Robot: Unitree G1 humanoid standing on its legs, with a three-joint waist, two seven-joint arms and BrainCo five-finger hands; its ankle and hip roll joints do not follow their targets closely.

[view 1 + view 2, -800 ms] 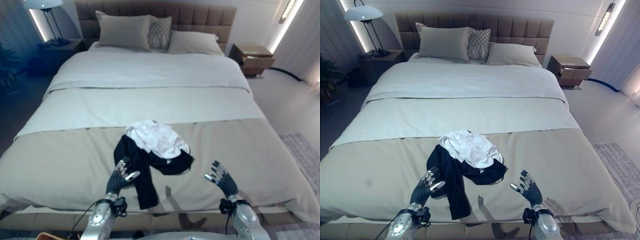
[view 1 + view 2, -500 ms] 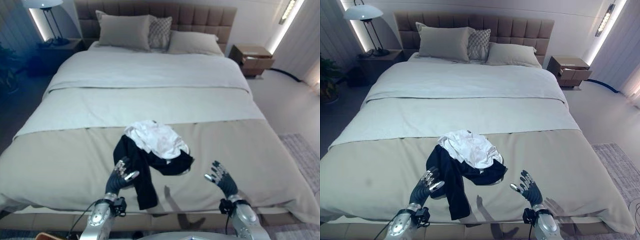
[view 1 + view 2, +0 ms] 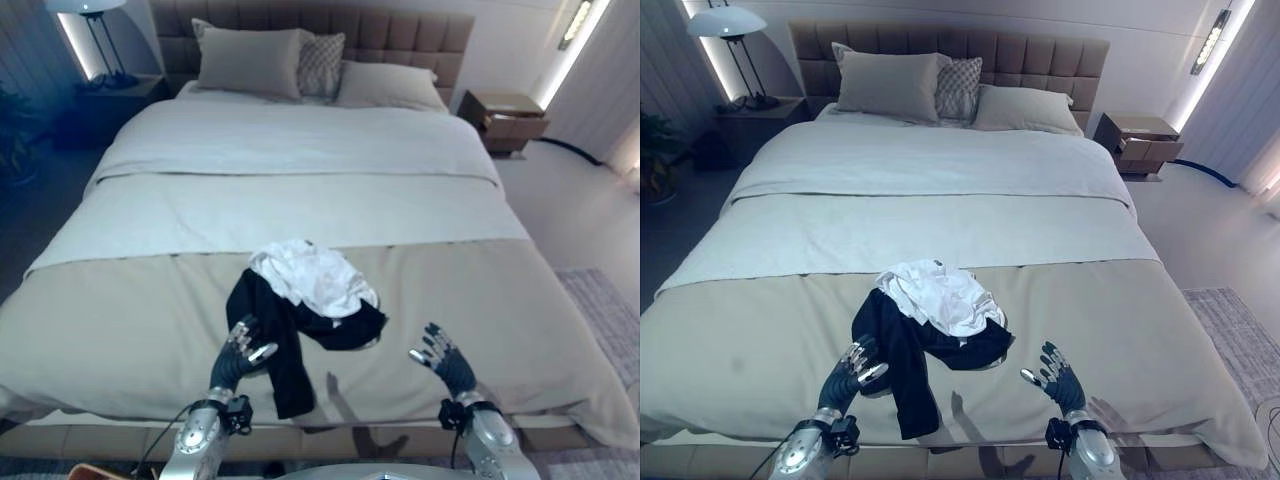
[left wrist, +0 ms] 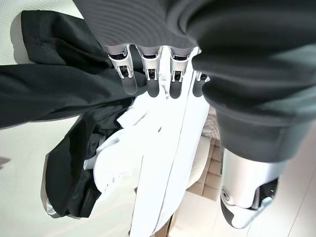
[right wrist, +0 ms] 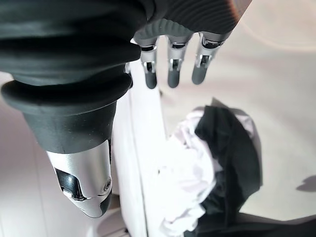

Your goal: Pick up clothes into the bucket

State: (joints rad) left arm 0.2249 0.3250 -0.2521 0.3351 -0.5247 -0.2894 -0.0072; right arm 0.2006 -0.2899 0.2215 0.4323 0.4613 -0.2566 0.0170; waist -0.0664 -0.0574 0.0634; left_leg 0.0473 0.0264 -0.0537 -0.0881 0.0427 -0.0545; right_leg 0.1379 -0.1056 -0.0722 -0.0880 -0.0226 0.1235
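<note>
A crumpled white garment point(image 3: 313, 276) lies on top of a black garment point(image 3: 285, 345) near the foot of the bed point(image 3: 120, 330). One black leg or sleeve trails toward the bed's front edge. My left hand point(image 3: 240, 356) hovers open just left of the black cloth, its fingers point(image 4: 149, 74) straight and apart from the cloth. My right hand point(image 3: 443, 362) is raised open to the right of the pile, a short way off, holding nothing. The same pile appears past the right fingers point(image 5: 170, 74) as white garment point(image 5: 185, 177) and black garment point(image 5: 232, 153).
Pillows point(image 3: 250, 62) lean on the headboard at the far end. A nightstand with a lamp point(image 3: 735, 40) stands at the back left, a wooden nightstand point(image 3: 512, 112) at the back right. A rug point(image 3: 610, 300) lies on the floor at the right.
</note>
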